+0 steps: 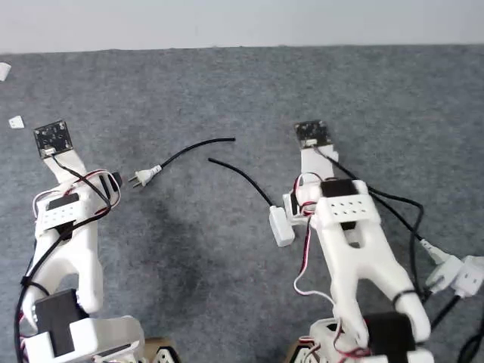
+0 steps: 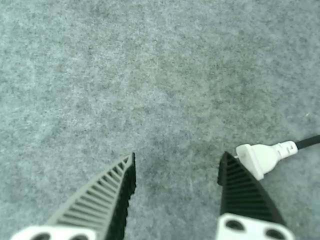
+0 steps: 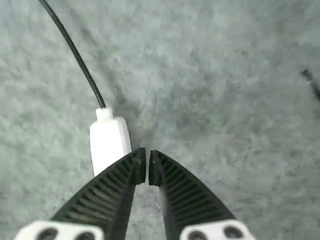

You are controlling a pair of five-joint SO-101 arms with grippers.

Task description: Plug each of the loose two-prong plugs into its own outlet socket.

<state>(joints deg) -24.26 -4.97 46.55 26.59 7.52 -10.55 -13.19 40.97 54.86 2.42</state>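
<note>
The plug [image 1: 144,177] lies on the table [image 1: 227,83] just beside the left gripper [image 2: 177,162], outside one finger, prongs toward that arm; the plug cord [image 1: 197,147] runs off toward the table's middle; the socket [image 1: 281,225] lies just beside the right gripper [image 3: 146,157]; the socket cord [image 1: 242,178] leads toward the middle too; plug and socket lie well apart.

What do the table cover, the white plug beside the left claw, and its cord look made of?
Table cover: grey felt or short-pile carpet, judging by its fuzzy, matte nap.
Plug: white moulded plastic, smooth with a slight sheen.
Cord: black, probably a rubber or vinyl sheath, as it lies in a loose curve. The exact material can't be told.
</note>
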